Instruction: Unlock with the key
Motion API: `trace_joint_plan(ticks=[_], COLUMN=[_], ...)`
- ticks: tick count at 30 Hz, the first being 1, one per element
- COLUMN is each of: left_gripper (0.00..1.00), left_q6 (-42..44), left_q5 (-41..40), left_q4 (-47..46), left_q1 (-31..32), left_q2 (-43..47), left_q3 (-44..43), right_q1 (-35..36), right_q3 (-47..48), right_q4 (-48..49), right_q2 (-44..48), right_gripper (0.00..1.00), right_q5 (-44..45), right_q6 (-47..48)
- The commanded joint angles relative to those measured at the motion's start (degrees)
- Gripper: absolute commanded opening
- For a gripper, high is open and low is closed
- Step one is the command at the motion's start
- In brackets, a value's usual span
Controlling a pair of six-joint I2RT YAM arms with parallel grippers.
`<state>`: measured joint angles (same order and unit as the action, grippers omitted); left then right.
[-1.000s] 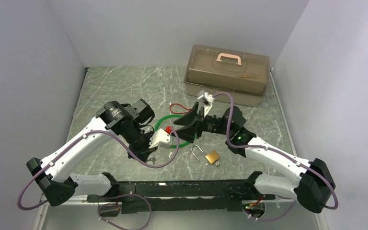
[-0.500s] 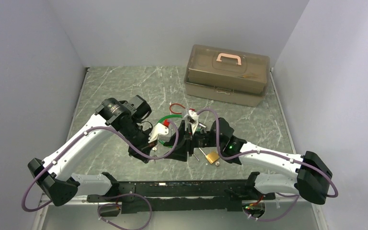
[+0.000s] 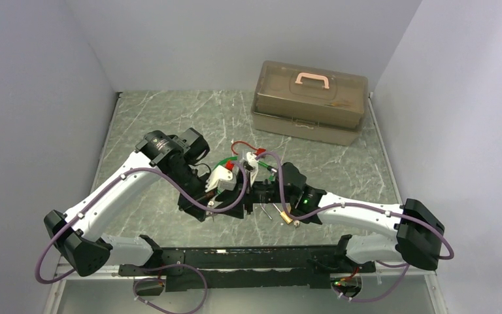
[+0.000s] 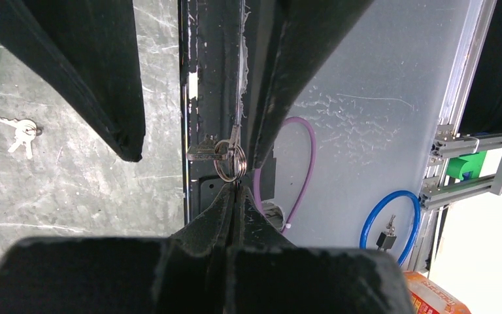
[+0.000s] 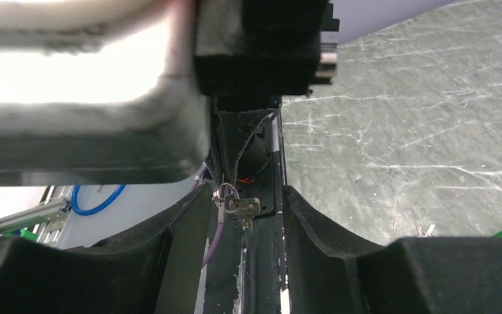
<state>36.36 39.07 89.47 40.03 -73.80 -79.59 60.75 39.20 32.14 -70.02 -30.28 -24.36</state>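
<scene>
Left wrist view, mid-frame: left gripper (image 4: 235,188) is pinching the key ring (image 4: 230,163), key (image 4: 201,152) dangling between half-spread fingers of the right gripper (image 5: 246,191); I'd be squaring those onto the key's bow before clamping

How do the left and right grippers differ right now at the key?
The left gripper is shut, pinching the key ring; the right gripper is open, with a finger on each side of the key and not clamped on it. The left gripper carries the hanging key; the right gripper holds nothing. Both meet tip to tip at that one key.
</scene>
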Motion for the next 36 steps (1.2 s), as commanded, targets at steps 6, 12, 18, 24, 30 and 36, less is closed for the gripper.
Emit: trace_joint_plan(ticks=[6,12,18,24,30,36], left_gripper=[0.0,0.0,0.0,0.0,0.0,0.0], left_q6=[-0.2,-0.2,-0.1,-0.5,-1.2,-1.5], left_q5=[2.5,2.3,1.2,-0.2,-0.5,0.1], left_q4=[1.1,1.1,1.1,1.1,1.1,1.1], left_q1=[-0.2,-0.3,-0.5,-1.2,-1.2,-1.2], left_q2=[-0.3,-0.6,-0.7,-0.6,0.4,0.9], left_q3=[-3.2,-3.3,-3.7,-5.1,-5.8,-5.6], right_q1=[0.4,0.5,0.7,0.8,0.2,-1.4], right_q3=[2.7,2.7,3.1,2.9,-1.1,-3.2], right_q4=[1.8,2.3,2.4,0.8,0.1,0.8], right_q2=[-1.8,-1.9,-2.4,-2.8,0.5,3.7], right_gripper=[0.39,0.25,0.09,0.0,0.0,0.0], right_q5=[-0.3,-2.0,-5.2,-5.5,1.4,3.8], right_q6=[0.9,0.5,0.0,-0.7,-1.3,-2.2])
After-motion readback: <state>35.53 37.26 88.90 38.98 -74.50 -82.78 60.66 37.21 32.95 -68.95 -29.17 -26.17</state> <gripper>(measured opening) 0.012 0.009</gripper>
